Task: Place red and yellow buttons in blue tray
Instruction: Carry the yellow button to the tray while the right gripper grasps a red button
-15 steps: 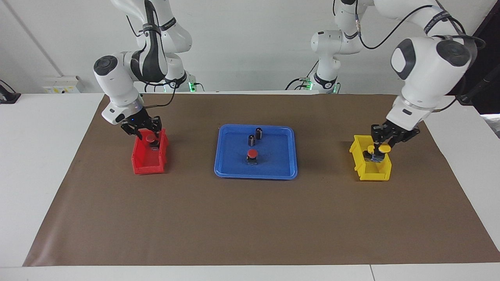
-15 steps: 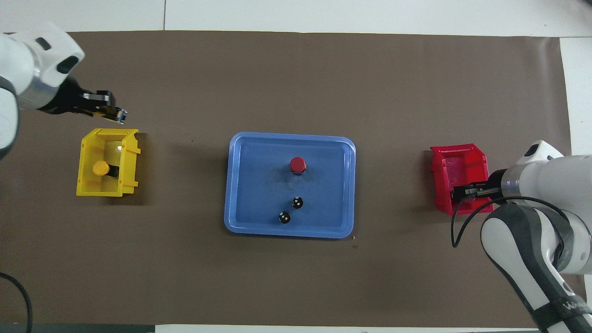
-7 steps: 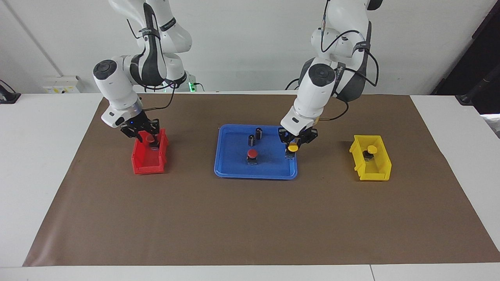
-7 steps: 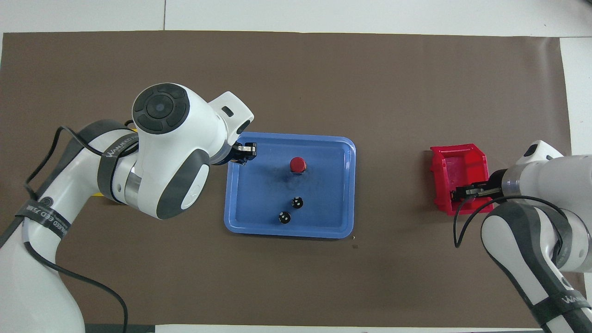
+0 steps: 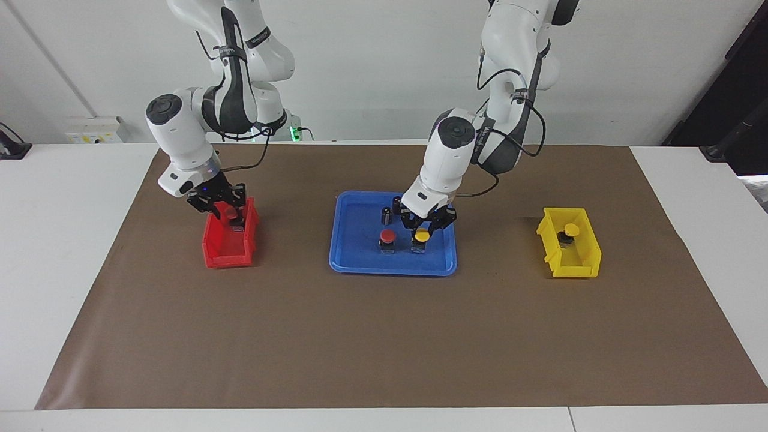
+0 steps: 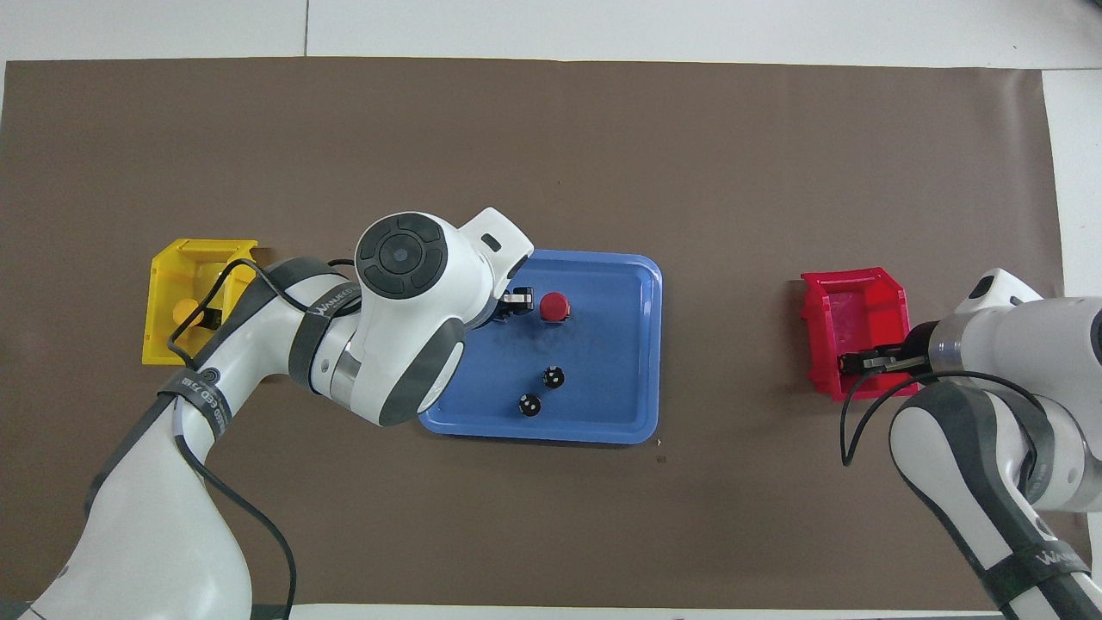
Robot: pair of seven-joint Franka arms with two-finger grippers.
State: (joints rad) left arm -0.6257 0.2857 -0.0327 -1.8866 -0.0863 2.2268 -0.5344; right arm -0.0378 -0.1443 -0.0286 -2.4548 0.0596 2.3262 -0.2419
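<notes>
**Yellow button going down into the blue tray**

Left gripper (image 5: 423, 230) low over the blue tray (image 5: 354, 262), closed on a yellow button (image 5: 422, 236) with the yellow cap showing between the fingers. Held just beside a red button (image 5: 387, 236) already standing in the tray, on the side toward the left arm's end of the table. Base of the held button at or just above the tray floor; contact not clear from the facing view. Hidden under the left wrist in the overhead view, with only the fingers peeking out next to the red cap.

Two dark capless cylinders (image 5: 391, 210) also standing in the tray, nearer the robots than the red button.

Right gripper (image 5: 219, 207) down at the robot-side end of the small red bin (image 5: 228, 255), closing around a second red button (image 5: 230, 215), red cap visible between the fingers. Not yet raised from the bin.

Second yellow button (image 5: 570, 231) sitting in the small yellow bin (image 5: 570, 267), toward the left arm's end of the table, untouched.

Step in hand, by judgement: setting down the first yellow button. One red in the tray, one yellow arriving, one red about to be gripped, one yellow waiting.

Next move calls for: settling the base flat on the tray floor, opening the fingers, lifting straight up so as not to knock the neighbouring red button. Then back to the yellow bin for the last one, with the right arm free to carry its red button over to the tray's open end.
</notes>
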